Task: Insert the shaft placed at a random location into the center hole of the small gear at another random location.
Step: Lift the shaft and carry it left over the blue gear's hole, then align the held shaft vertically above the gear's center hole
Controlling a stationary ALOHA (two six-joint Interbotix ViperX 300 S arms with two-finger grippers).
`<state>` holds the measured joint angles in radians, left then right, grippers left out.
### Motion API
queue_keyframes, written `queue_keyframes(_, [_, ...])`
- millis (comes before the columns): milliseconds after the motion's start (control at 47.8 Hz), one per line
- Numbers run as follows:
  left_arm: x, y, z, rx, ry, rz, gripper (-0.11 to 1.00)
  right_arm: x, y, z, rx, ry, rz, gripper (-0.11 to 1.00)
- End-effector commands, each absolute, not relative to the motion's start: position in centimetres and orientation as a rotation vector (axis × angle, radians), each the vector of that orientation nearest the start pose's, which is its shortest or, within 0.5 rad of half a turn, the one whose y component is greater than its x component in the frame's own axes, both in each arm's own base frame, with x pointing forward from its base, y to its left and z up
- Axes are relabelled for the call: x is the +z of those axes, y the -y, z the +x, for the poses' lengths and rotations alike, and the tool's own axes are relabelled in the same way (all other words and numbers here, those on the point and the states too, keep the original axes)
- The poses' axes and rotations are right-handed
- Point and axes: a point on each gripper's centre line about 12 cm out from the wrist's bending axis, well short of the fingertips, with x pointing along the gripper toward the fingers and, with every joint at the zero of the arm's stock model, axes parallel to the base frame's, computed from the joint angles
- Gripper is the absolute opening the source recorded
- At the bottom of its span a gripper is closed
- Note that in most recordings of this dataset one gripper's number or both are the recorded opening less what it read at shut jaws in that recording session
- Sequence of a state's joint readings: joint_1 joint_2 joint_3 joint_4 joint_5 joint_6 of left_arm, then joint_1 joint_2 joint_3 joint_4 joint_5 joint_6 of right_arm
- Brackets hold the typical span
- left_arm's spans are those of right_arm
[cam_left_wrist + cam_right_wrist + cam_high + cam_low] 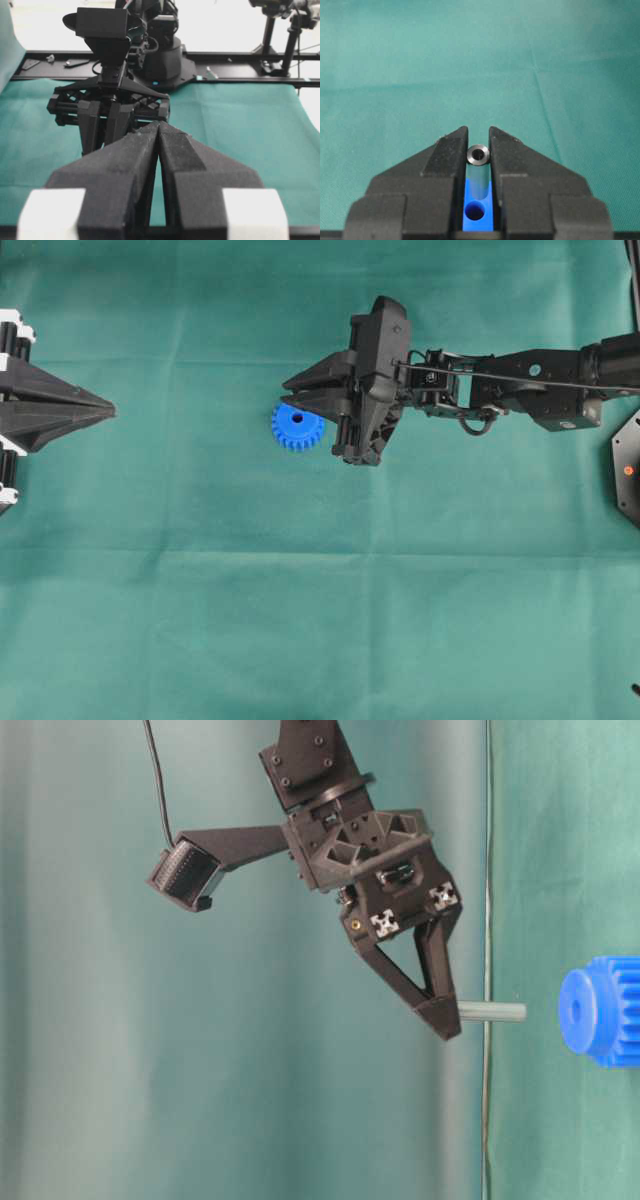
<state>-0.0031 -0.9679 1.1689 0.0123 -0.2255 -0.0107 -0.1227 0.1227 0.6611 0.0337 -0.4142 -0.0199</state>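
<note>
I have the shaft (pixel 479 154) pinched between the tips of the right gripper (pixel 479 150), whose jaws are closed narrowly on it. It sticks out past the tips so its free end can lead into the hole. The gear (pixel 297 427) lies flat on the green surface (pixel 320 620), just beside and partly under the gripper in the overhead view. In the right wrist view its hole (pixel 475 212) sits in line below the shaft, seen through the gap; I judge that alignment to be the point of this pose. The side view shows shaft and gear still apart. The left gripper (pixel 159 131) rests closed and empty at the far edge. No containers here.
</note>
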Motion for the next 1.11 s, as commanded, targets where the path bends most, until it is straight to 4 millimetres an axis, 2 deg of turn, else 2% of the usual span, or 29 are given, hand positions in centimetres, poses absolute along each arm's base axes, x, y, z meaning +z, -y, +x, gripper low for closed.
queue_keyframes(0, [29.6, 0.1, 20.0, -0.008, 0.041, 0.001, 0.00, 17.2, 5.3, 42.1, -0.135, -0.339, 0.024, 0.13])
queue_keyframes(398, [29.6, 0.1, 20.0, -0.008, 0.041, 0.001, 0.00, 14.2, 5.3, 42.6, -0.139, -0.376, 0.035, 0.13])
queue_keyframes(628, [29.6, 0.1, 20.0, -0.008, 0.043, 0.001, 0.00, 14.2, 5.3, 42.7, -0.139, -0.375, 0.035, 0.13])
queue_keyframes(838, [29.6, 0.1, 20.0, -0.008, 0.041, 0.001, 0.00, 15.3, 5.3, 42.6, -0.139, -0.355, 0.034, 0.13])
queue_keyframes(1089, [29.6, 0.1, 20.0, -0.008, 0.041, 0.001, 0.00, 17.9, 5.3, 42.2, -0.136, -0.319, 0.024, 0.13])
